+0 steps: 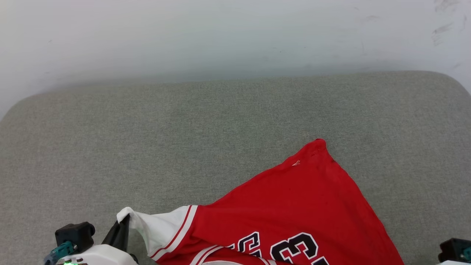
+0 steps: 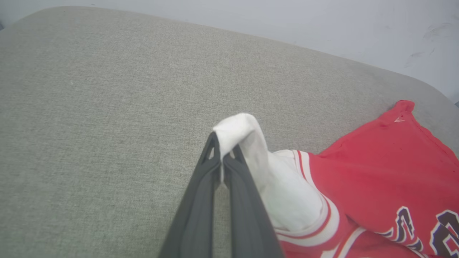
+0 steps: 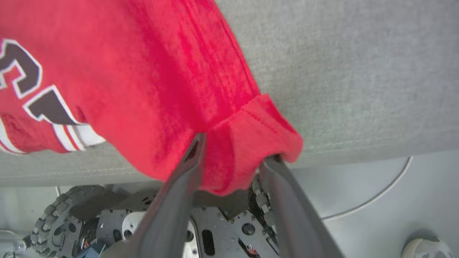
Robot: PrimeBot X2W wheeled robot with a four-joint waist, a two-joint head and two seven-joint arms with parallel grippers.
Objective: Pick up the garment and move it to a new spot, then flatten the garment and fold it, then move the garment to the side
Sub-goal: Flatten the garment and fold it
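The garment (image 1: 294, 206), a red jersey with black white-outlined numbers, lies on the grey cushioned surface (image 1: 184, 129) near its front edge, one red corner pointing towards the back. My left gripper (image 1: 123, 221) at the lower left is shut on the tip of the white sleeve (image 2: 244, 132) and holds it raised off the surface; its fingers (image 2: 200, 200) are pressed together. In the right wrist view my right gripper (image 3: 236, 148) has its fingers apart, with the red hem corner (image 3: 251, 143) of the garment (image 3: 143, 71) bunched loosely between them at the surface's front edge.
A pale wall (image 1: 220, 36) runs behind the surface. The left half and back of the cushion are bare fabric. Below the front edge, the right wrist view shows my wheeled base (image 3: 53, 218) and the grey floor (image 3: 394, 200).
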